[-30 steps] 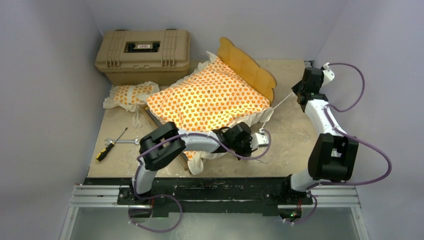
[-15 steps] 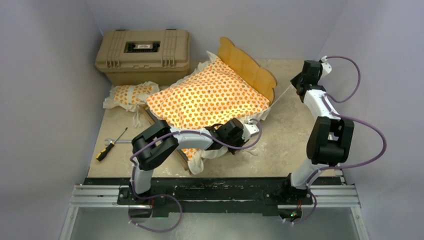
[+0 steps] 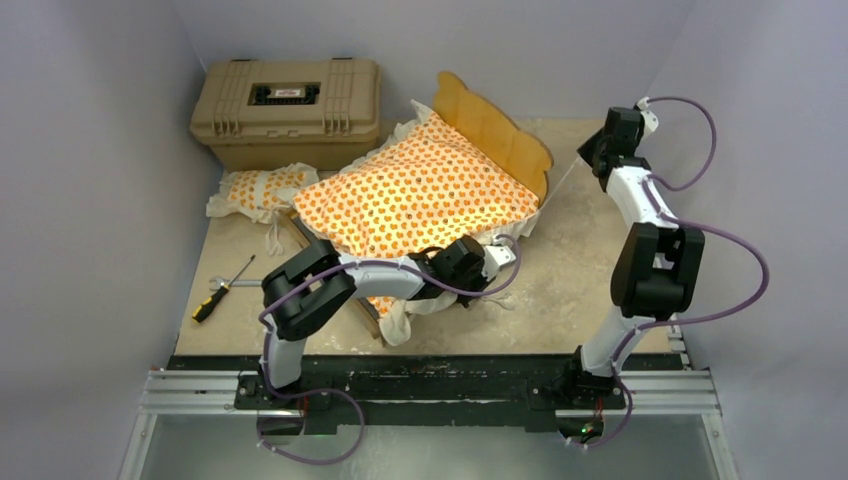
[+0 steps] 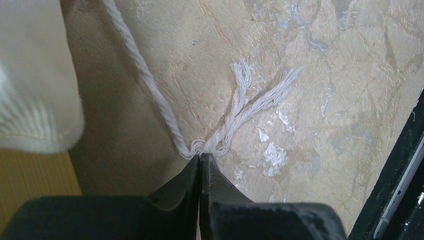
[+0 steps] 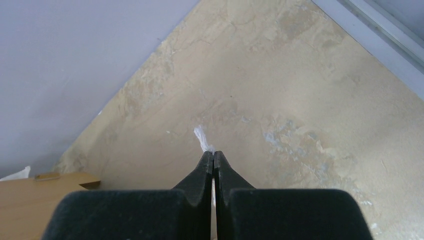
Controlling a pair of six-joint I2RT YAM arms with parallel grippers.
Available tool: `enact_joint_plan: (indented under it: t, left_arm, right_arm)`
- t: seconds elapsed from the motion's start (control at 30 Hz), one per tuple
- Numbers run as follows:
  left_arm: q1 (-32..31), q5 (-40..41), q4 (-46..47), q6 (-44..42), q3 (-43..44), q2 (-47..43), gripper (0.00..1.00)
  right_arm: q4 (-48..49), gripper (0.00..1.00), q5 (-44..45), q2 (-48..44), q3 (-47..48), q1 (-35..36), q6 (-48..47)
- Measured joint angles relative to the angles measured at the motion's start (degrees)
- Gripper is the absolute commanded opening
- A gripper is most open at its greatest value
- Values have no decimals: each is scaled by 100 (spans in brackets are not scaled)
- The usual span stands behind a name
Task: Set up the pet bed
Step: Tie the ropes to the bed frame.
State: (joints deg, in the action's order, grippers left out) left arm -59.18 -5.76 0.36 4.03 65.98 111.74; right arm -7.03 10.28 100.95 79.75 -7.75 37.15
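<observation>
Left claw (image 4: pixel 200 159) and right claw (image 5: pixel 213 156) pinch string (image 4: pixel 150 82) right of the mattress cushion (image 3: pixel 415 195).

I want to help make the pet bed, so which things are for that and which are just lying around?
For the bed: wooden frame, orange cushion, small pillow, front string, side string.
Just lying about: tan case, screwdriver, wrench.

I see my right hand (image 5: pixel 213 157) pinched tight on a frayed white cord (image 5: pixel 202 136) mid-frame; a light-wood bed frame corner (image 5: pixel 40 200) sits lower left.
</observation>
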Motion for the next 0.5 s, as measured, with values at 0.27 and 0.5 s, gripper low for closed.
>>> enact_joint_plan:
  t: [0.27,0.5]
  left_arm:
    - [22,-146,20,-4,-116,-101,0]
    - [-22,-614,-442,28,407,111,52]
  right_arm:
    - [-66,0,-151,446,361,0,-122]
    - [291,35,-372,229,46,-37,-184]
